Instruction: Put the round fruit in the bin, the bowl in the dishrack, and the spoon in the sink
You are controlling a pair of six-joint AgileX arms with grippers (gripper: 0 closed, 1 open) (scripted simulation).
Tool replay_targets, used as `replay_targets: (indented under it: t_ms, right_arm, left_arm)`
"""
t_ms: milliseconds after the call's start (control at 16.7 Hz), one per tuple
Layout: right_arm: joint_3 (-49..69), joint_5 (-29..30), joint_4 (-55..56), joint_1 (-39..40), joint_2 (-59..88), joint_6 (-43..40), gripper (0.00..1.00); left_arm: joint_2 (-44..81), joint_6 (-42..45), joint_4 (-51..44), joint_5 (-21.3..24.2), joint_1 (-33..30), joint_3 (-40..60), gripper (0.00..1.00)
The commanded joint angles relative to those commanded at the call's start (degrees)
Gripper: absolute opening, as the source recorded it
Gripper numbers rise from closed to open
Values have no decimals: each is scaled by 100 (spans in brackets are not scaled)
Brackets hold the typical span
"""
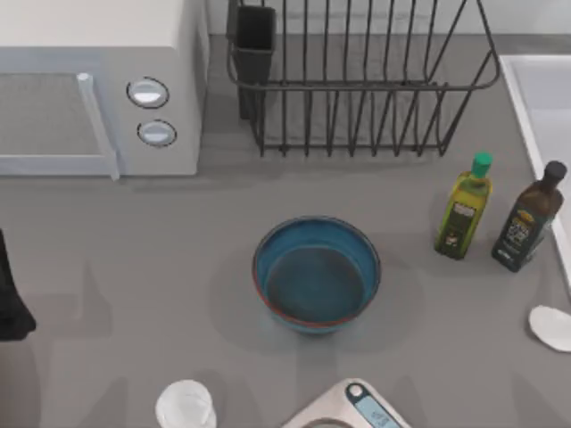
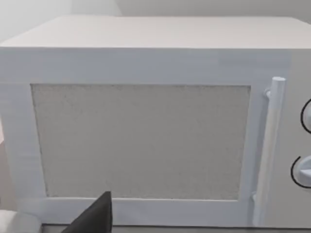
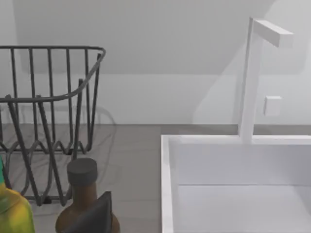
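Your bowl sits in front of the dishrack, ready to lift; I cannot tell either claw's state.

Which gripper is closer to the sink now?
Right. The right gripper hangs beside the sink, by the dark bottle; the left arm sits at the far left, facing the microwave.
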Motion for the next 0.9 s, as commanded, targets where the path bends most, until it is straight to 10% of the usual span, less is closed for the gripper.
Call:
replay_targets:
  t_ms: [900]
  right_arm:
    - [4482, -22, -3265, 1567, 5127, 1615, 100]
  left_arm:
    - [0, 0, 0, 0, 0, 0, 100]
